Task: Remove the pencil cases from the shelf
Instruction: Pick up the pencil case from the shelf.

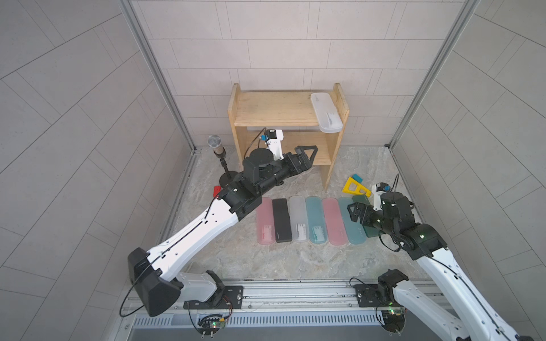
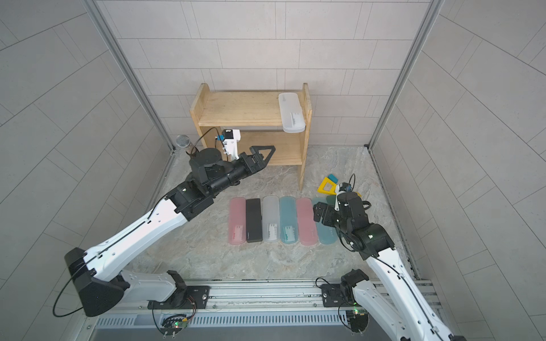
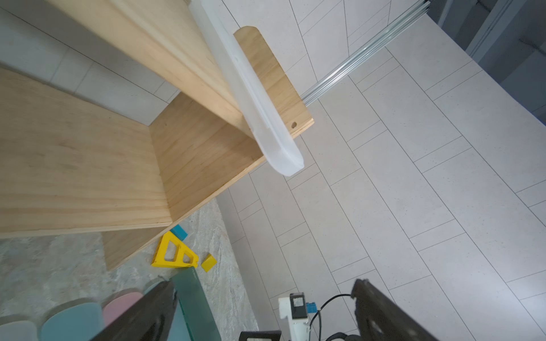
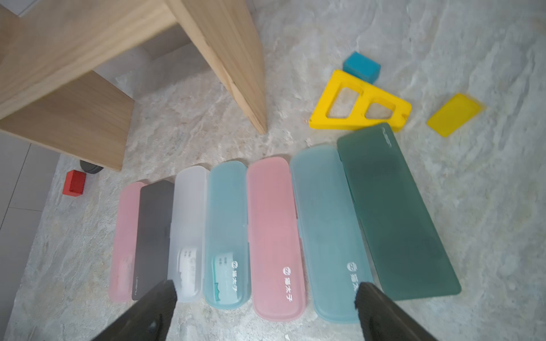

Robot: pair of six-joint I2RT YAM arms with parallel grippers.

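The pine shelf (image 1: 277, 113) stands against the back wall. One frosted white pencil case (image 1: 326, 112) lies at the right end of its top tier, its near end jutting over the front edge; the left wrist view shows this pencil case (image 3: 260, 106) from below. Several pencil cases lie side by side on the floor in front: pink (image 1: 265, 221), black (image 1: 282, 220), white (image 1: 298, 220), teal (image 1: 316, 220), pink (image 1: 333, 221), teal (image 4: 328, 230), dark green (image 4: 396, 212). My left gripper (image 1: 308, 153) is open and empty before the lower tier. My right gripper (image 1: 353, 211) hangs open and empty over the row's right end.
A yellow triangular frame (image 1: 356, 187), a small teal block (image 1: 357, 178) and a yellow tile (image 4: 455, 115) lie right of the shelf. A red block (image 1: 217, 191) and a microphone on a stand (image 1: 217, 144) are left of it. Tiled walls close three sides.
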